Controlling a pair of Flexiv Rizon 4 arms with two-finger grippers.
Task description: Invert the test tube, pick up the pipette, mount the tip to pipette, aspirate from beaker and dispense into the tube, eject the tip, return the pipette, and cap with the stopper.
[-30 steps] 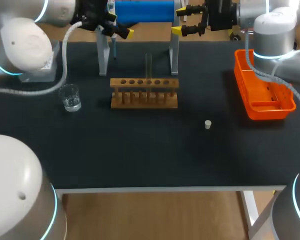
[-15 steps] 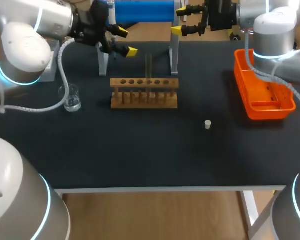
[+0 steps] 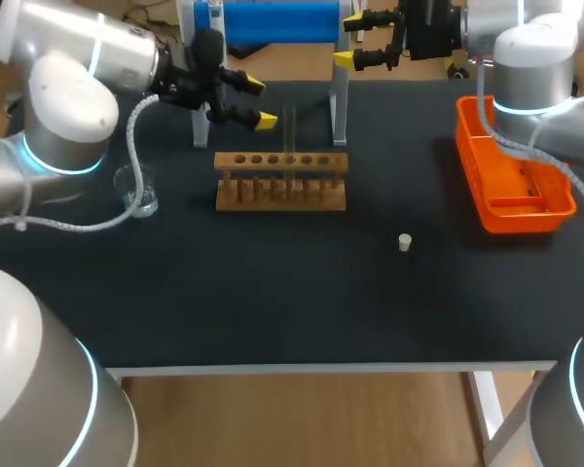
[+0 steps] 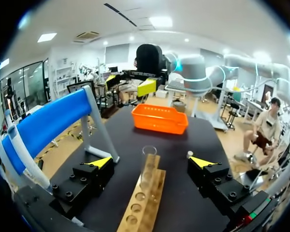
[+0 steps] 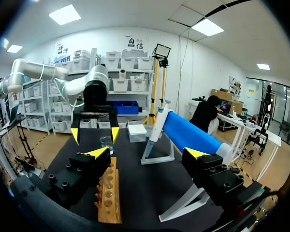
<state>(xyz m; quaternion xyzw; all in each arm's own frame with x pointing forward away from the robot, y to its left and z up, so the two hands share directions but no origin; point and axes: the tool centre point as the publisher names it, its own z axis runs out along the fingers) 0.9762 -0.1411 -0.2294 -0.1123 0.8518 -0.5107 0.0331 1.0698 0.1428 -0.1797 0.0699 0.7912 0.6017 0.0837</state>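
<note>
- The wooden rack (image 3: 280, 181) is placed on the black surface (image 3: 273, 302), a little left of the middle and towards the far side.
- The test tube (image 3: 289, 126) is held upright in one of the middle holes of the rack. In the left wrist view its open mouth (image 4: 149, 151) is seen at the top.
- The jaws of the left arm (image 3: 68, 107) are apart and nothing is held in them. They are found over the far left part of the rack, just left of the test tube, with one yellow fingertip (image 3: 265, 121) near the tube but apart from it.
- In the left wrist view the tube is seen ahead of these jaws, between the two fingers, and it is touched by neither.
- The jaws of the right arm (image 3: 526, 58) are also apart and empty. They are kept at the far edge, beside the right leg of the white stand (image 3: 339, 102).
- The white and blue pipette (image 3: 277, 21) is hung upright at the left end of the stand, behind the rack.
- The beaker (image 3: 136, 190) is placed left of the rack.
- The stopper (image 3: 405, 242) is seen alone on the surface, right of the rack and nearer.
- The orange basket (image 3: 526, 216) is set at the right side.
</note>
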